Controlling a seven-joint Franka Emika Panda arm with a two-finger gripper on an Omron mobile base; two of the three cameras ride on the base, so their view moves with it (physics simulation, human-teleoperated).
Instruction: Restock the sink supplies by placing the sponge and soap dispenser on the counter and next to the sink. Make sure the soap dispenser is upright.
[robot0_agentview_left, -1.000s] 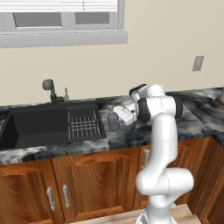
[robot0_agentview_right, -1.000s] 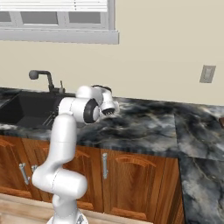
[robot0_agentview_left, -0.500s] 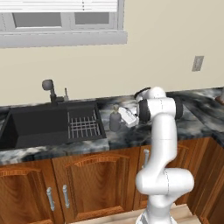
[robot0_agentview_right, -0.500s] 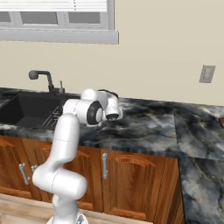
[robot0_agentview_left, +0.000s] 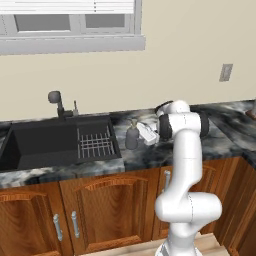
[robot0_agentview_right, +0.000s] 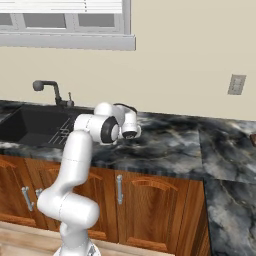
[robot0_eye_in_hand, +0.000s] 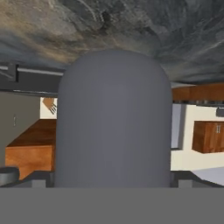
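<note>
Cream wall and a white-framed window (robot0_agentview_left: 70, 25) back the scene, with a grey outlet (robot0_agentview_right: 236, 84) off to the side. Black counter (robot0_agentview_right: 170, 145), veined grey and white like polished stone, caps brown wooden cabinets (robot0_agentview_left: 100, 210) with arched door panels and slim metal handles.

Sink (robot0_agentview_left: 45, 145): dark rectangular basin, grey wire grid (robot0_agentview_left: 95, 145) at its near-right end, dark arched faucet (robot0_agentview_left: 56, 100) with a round knob behind.

Arm: white, glossy, dark at the joints. It rises from the floor, folds at the elbow above the counter edge and turns the wrist sideways toward the sink. Gripper (robot0_agentview_left: 144, 134) lies roughly level, just right of the soap dispenser (robot0_agentview_left: 132, 136).

Soap dispenser: plain matte grey cylinder, rounded shoulder, thin pump on top. Upright on the counter, just beside the sink's right rim. In the hand view its smooth domed body (robot0_eye_in_hand: 113, 122) sits close up, with marbled counter beyond.

Fingers spread wide around the soap dispenser, gripping it.

Sponge: not located.
</note>
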